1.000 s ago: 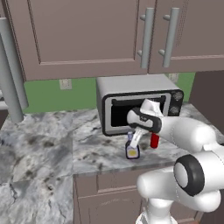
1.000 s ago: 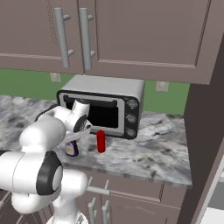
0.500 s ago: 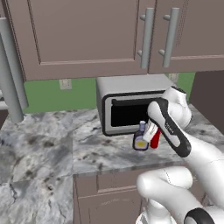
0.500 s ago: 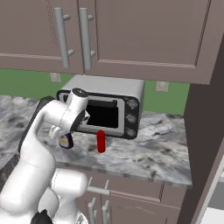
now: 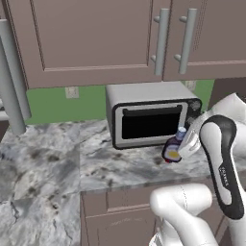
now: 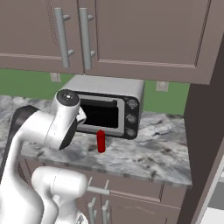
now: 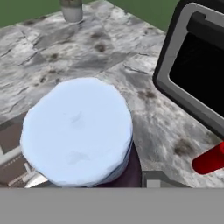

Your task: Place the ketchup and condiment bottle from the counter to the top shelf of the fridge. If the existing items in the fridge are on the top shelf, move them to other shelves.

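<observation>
While lifted at right centre of the left base view, gripper [image 5: 185, 146]: closed around condiment bottle [image 5: 173, 149], pale cap [image 7: 76, 131] uppermost, bottle tilted.

Marbled counter [image 6: 148, 153] under microwave [image 6: 109, 107], ketchup [image 6: 101, 141]

No text can be read anywhere. The bottle [image 5: 172, 150], right of centre in the left base view, bears a yellow label, but its print is too small to make out.
</observation>
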